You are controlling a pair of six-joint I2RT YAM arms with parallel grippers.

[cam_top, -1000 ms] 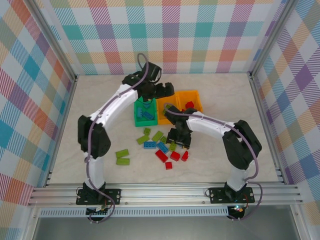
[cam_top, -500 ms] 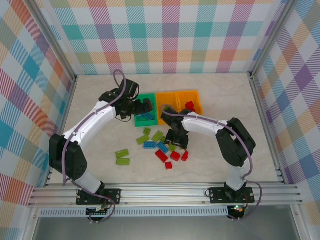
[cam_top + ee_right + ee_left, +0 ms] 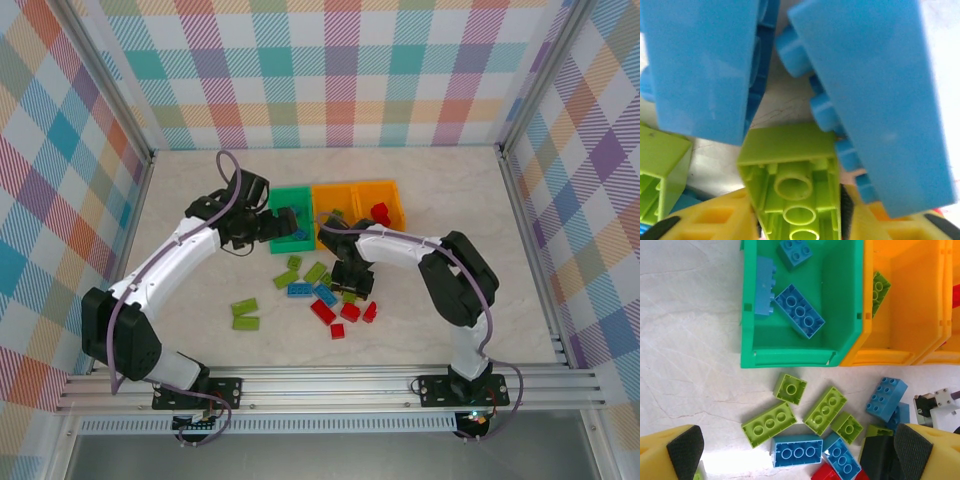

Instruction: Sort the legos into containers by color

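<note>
The right gripper (image 3: 791,212) is clamped on a lime brick (image 3: 790,165), with its yellow fingers (image 3: 710,220) pressed against the brick's two long sides. The brick's long axis runs parallel to the fingers. Its hollow underside, with round tubes, faces back toward the wrist, and one short end points out past the fingertips. Just beyond that end lie two blue bricks (image 3: 700,65), one ahead to the left and one ahead to the right. The right one is tilted, with its studs turned inward. Whether either touches the held brick cannot be told. A second lime piece (image 3: 660,175) sits just outside the left finger.

The left gripper (image 3: 799,450) is spread wide over the table (image 3: 690,340), with nothing between its black pads (image 3: 685,450). Between and just ahead of the pads lies a loose scatter of lime and blue legos (image 3: 826,410). Farther ahead is the green bin (image 3: 747,315), which holds three blue pieces. The biggest of these (image 3: 799,311) lies diagonally on the bin floor. Ahead and to the right, touching the green bin, is an orange bin (image 3: 867,295) with one lime brick (image 3: 880,290) leaning on its near-side wall.
</note>
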